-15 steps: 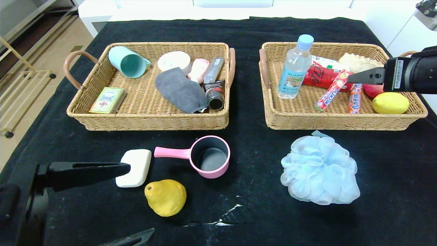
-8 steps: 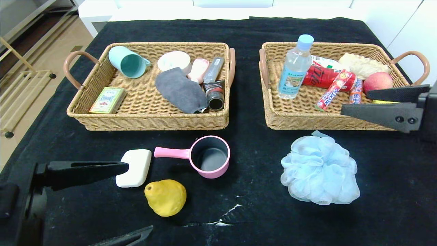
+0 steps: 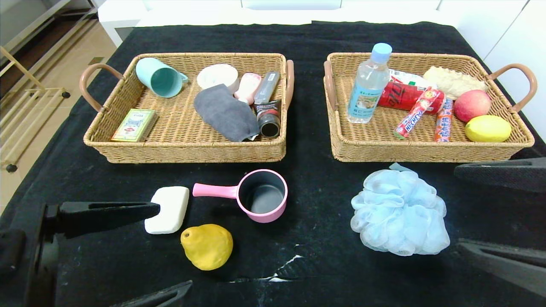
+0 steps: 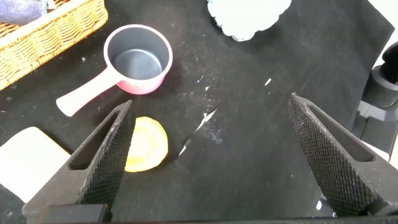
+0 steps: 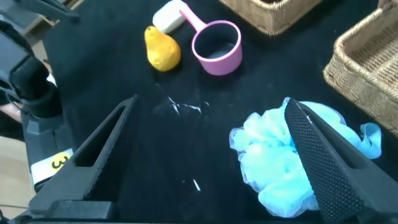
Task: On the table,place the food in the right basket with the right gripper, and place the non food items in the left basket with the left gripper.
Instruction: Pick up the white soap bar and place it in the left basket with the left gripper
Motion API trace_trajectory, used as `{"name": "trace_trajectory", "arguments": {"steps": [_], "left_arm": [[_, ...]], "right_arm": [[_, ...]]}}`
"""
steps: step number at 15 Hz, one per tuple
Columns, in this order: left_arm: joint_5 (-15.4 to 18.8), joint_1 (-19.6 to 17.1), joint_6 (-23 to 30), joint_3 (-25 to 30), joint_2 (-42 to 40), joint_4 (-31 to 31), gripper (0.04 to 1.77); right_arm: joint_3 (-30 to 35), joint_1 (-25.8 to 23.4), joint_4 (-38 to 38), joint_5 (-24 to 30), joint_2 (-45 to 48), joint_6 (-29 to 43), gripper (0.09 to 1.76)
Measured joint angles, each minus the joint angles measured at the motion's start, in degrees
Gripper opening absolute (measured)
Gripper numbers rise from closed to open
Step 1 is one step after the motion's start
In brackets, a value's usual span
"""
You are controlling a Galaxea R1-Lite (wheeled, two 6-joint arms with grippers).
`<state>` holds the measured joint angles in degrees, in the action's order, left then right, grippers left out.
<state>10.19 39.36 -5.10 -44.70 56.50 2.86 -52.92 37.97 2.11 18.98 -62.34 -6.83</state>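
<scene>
On the table (image 3: 315, 179) lie a white soap bar (image 3: 167, 209), a pink pot (image 3: 261, 196), a yellow pear (image 3: 207, 246) and a pale blue puff (image 3: 399, 213). The clear bottle (image 3: 369, 85) and the orange-red sausage stick (image 3: 443, 119) sit in the right basket (image 3: 426, 153). My left gripper (image 3: 175, 246) is open at the front left, held well above the table, the soap and the pear (image 4: 146, 144) lying lower down. My right gripper (image 3: 455, 209) is open just right of the puff (image 5: 286, 158), holding nothing.
The left basket (image 3: 183, 151) holds a teal cup (image 3: 160, 77), a grey cloth (image 3: 224, 113), a card box (image 3: 134, 125) and tubes. An apple (image 3: 471, 104), a lemon (image 3: 487, 128) and snack packs share the right basket. A white tear (image 3: 281, 268) marks the cloth.
My right gripper has left the right basket and come to the table's front right, beside the puff. The left arm has stayed put.
</scene>
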Motion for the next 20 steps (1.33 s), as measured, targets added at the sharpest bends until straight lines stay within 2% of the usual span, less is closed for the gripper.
{"name": "trace_trajectory", "arguments": {"steps": [2, 5, 10, 13, 15, 17, 20], "left_arm": [[-0.49, 0.13, -0.09, -0.06, -0.28, 0.20, 1.76], [-3.63, 0.27, -0.94, -0.20, -0.56, 0.05, 1.76], [-5.24, 0.22, -0.96, -0.61, 0.38, 0.20, 1.76], [-10.35, -0.20, -0.83, -2.40, 2.04, 1.04, 1.76], [-13.00, -1.11, -0.52, -5.01, 3.72, 5.01, 1.76], [-12.82, -2.68, -0.41, -8.55, 5.01, 11.35, 1.76], [-11.37, -6.05, -0.49, -11.97, 6.39, 13.20, 1.76]], "right_arm": [[2.78, 0.26, -3.58, 0.09, 1.23, 0.00, 1.70], [8.98, -1.43, -12.11, 0.33, 3.04, 0.09, 1.70], [13.70, -4.13, -15.01, 0.59, 8.02, 1.07, 1.70], [14.23, -4.49, -14.97, 0.23, 9.68, 1.27, 1.70], [14.23, -5.42, -15.06, 0.17, 10.19, 1.21, 1.70], [14.19, -6.39, -15.12, 0.17, 10.41, 1.18, 1.70], [13.90, -7.88, -15.09, 0.20, 10.50, 1.18, 1.70]]}}
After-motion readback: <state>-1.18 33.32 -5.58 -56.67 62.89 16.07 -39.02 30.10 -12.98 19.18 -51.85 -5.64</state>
